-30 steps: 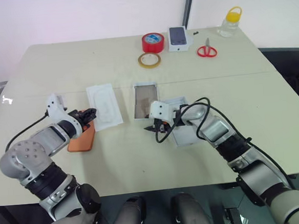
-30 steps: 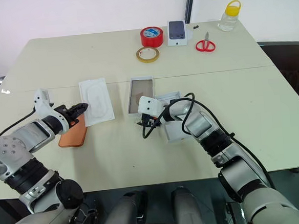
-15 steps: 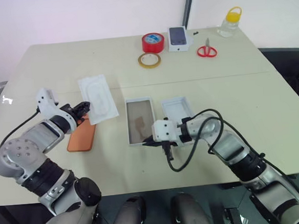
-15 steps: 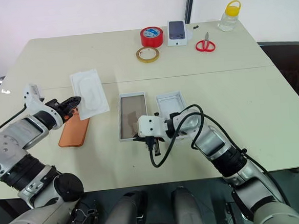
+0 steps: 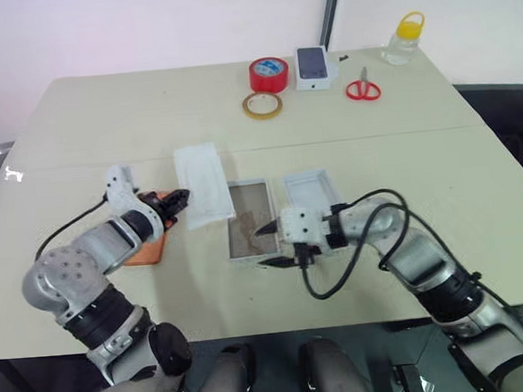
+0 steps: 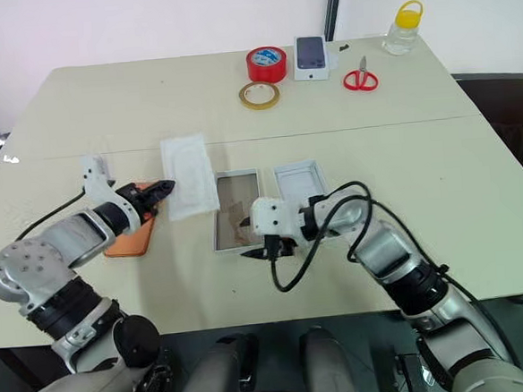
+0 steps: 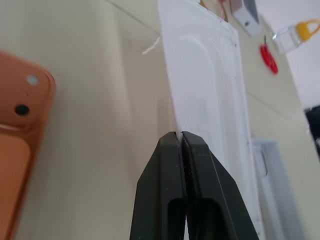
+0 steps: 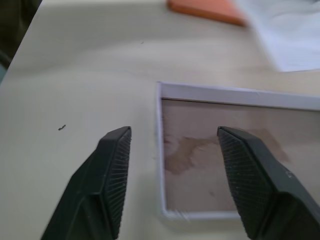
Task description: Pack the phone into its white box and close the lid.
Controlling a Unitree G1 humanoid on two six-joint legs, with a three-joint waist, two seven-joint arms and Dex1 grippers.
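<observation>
Fitting the insert (image 5: 200,184) into the box is the step in hand: the left claw (image 5: 183,200) is pinching its edge, while the right claw (image 5: 268,246) is hanging spread over the box (image 5: 249,230), mid-worktop. The phone (image 5: 147,249) is lying toward the left edge, unpacked; next, it needs gripping.

Glossy brownish floor in the white box (image 5: 248,220) of matt cardboard; smooth matt orange phone (image 7: 17,145).
</observation>
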